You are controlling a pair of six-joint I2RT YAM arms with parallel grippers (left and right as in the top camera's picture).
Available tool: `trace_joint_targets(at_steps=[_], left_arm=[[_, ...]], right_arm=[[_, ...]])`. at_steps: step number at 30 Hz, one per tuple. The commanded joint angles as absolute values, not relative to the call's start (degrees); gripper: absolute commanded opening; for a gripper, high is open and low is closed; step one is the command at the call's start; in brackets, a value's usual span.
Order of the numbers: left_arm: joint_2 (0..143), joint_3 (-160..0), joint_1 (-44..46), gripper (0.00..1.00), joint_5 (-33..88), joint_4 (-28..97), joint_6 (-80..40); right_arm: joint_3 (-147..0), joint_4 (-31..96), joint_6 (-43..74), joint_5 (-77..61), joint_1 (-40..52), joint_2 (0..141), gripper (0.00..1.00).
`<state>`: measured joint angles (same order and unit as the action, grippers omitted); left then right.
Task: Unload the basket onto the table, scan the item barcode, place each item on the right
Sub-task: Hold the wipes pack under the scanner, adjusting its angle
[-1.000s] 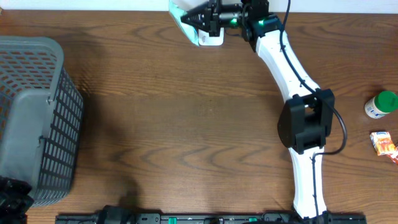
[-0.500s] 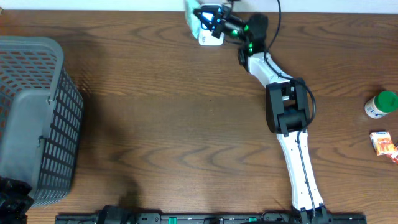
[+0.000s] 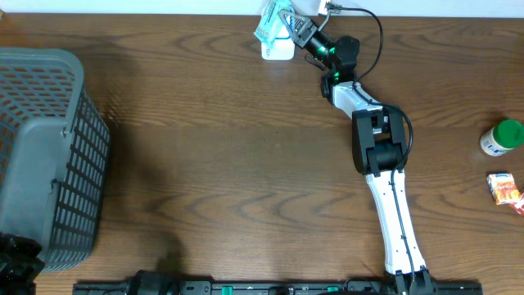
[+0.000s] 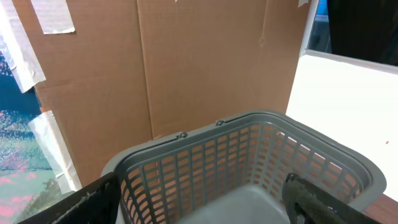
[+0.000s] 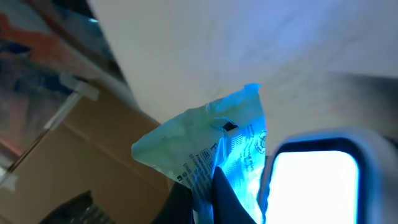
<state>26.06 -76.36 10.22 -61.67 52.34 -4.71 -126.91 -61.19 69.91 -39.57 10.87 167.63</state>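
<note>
My right gripper is at the table's far edge, shut on a pale green packet and tilting it over the white scanner. In the right wrist view the dark fingertips pinch the packet by its printed lower edge, and the scanner's glowing window sits just to its right, casting blue light on the wrapper. My left gripper is open, its two dark fingers spread over the inside of the grey basket, holding nothing. The left gripper is out of the overhead view.
The grey mesh basket fills the table's left side. A white bottle with a green cap and a small orange-red packet lie at the right edge. Brown cardboard stands behind the basket.
The right arm has swung its wrist round, bringing the held packet down toward the scanner. The left gripper has not moved.
</note>
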Motion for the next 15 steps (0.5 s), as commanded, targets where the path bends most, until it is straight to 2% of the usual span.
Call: trace_joint_targets(at_steps=[1, 4, 7, 10, 15], left_arm=[[25.7, -76.2, 10.0, 0.83, -62.2, 52.3, -5.0], [25.7, -76.2, 10.0, 0.83, -62.2, 52.3, -5.0], [25.7, -76.2, 10.0, 0.83, -62.2, 52.3, -5.0], [25.7, -76.2, 10.0, 0.83, -62.2, 52.3, -5.0], [25.7, -76.2, 10.0, 0.83, -62.2, 52.3, -5.0]], right_arm=[[-127.4, -55.8, 66.1, -36.3, 9.4, 169.1, 0.01], [-127.4, -50.3, 64.2, -36.2, 8.6, 169.1, 0.01], [-127.4, -50.0, 63.8, -36.3, 8.0, 169.1, 0.01], [-127.5, -57.2, 63.6, -38.5, 7.4, 169.1, 0.01], [-129.4, -67.0, 71.8, -41.1, 6.0, 169.1, 0.01]])
